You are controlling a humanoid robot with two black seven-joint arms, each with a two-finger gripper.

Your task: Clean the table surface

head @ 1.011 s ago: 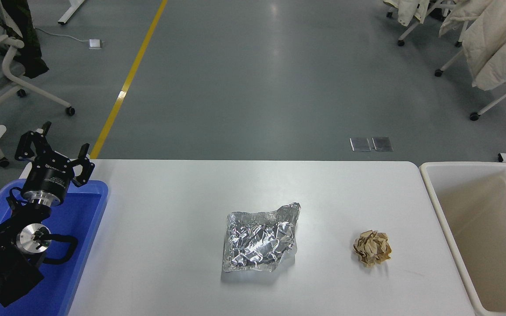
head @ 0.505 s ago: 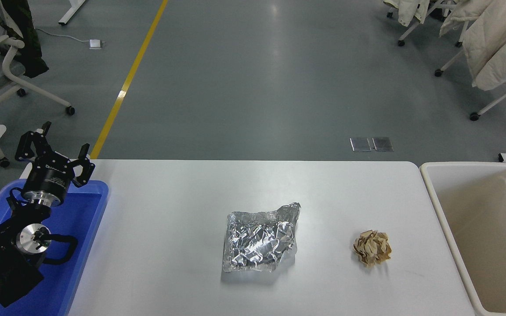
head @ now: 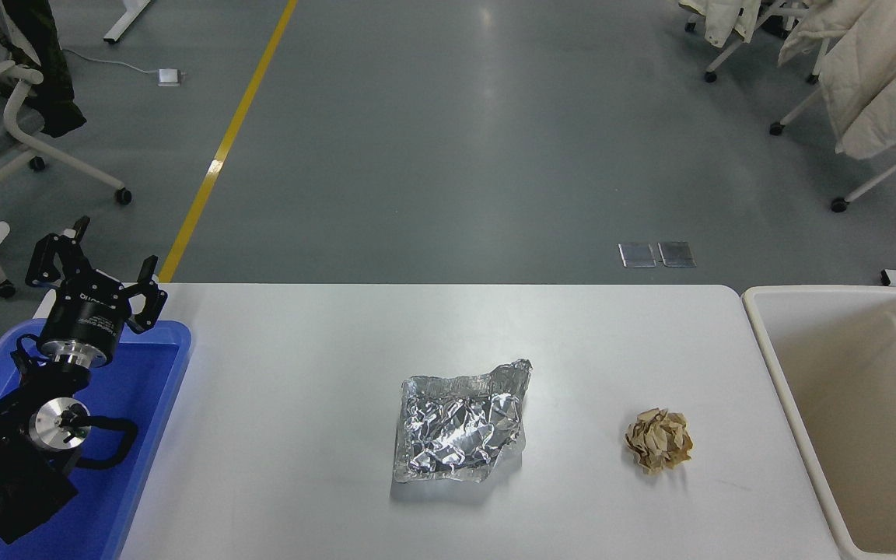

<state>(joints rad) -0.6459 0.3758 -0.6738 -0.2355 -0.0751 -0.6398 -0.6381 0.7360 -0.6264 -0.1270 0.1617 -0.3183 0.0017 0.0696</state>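
Observation:
The white table surface (head: 323, 373) fills the lower half of the head view. A crumpled sheet of silver foil (head: 460, 424) lies near its middle. A crumpled ball of brown paper (head: 659, 439) lies to the right of it. My left gripper (head: 98, 253) is parked at the table's far left corner, above the blue tray, open and empty. My right arm is out of view.
A blue plastic tray (head: 148, 404) sits at the table's left edge under my left arm. A cream-white rectangular bin (head: 798, 404) stands against the table's right edge. Office chairs and grey floor lie beyond the far edge.
A white thing at the right edge above the bin moved out of the picture. The foil, the paper ball and my left arm have not moved.

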